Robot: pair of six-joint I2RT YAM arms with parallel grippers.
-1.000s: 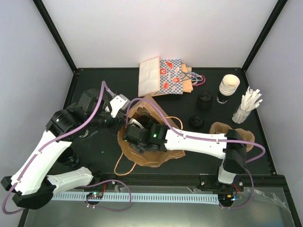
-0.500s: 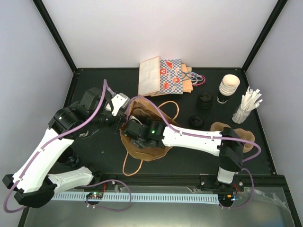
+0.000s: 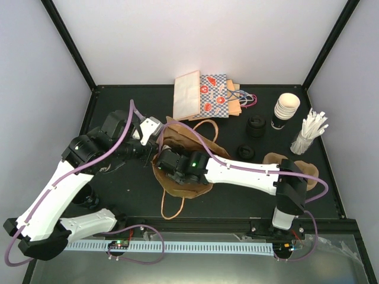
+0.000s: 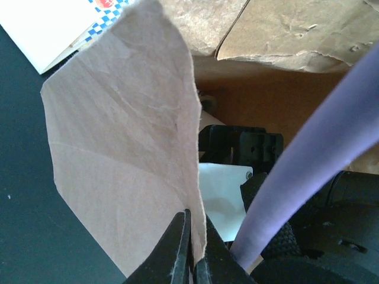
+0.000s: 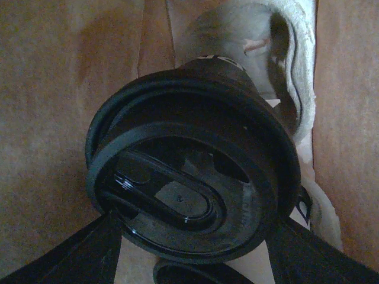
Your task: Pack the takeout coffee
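You are looking down on a black table point(image 3: 237, 204) boxed in by white walls. Your left arm point(image 3: 59, 183) reaches in from the left, and your right arm point(image 3: 249, 173) crosses from the right. Both meet at a brown paper bag point(image 3: 189, 188) lying open near the middle of the table, with its cord handles splayed out front and back.

Flat patterned bags point(image 3: 201, 96) lie at the back edge.

The takeout coffee point(image 5: 189, 171) is inside the brown bag. In your right wrist view it is tipped so that its round black lid faces the camera, with brown paper walls on either side.

Your right gripper point(image 5: 195, 228) is down in the bag. Its fingers point(image 5: 95, 248) are spread wide, one on each side of the lid. You cannot tell whether they press on the cup or merely flank it.

Your left gripper point(image 4: 192, 248) is pinched tight on the torn edge of the bag's mouth and holds a flap of paper upright.

A purple cable point(image 4: 308, 160) runs across the left wrist view.

Well apart on the right side of the table stand a stack of paper cups point(image 3: 286, 108), a bundle of white sticks point(image 3: 308, 133) and two loose black lids point(image 3: 256, 126).
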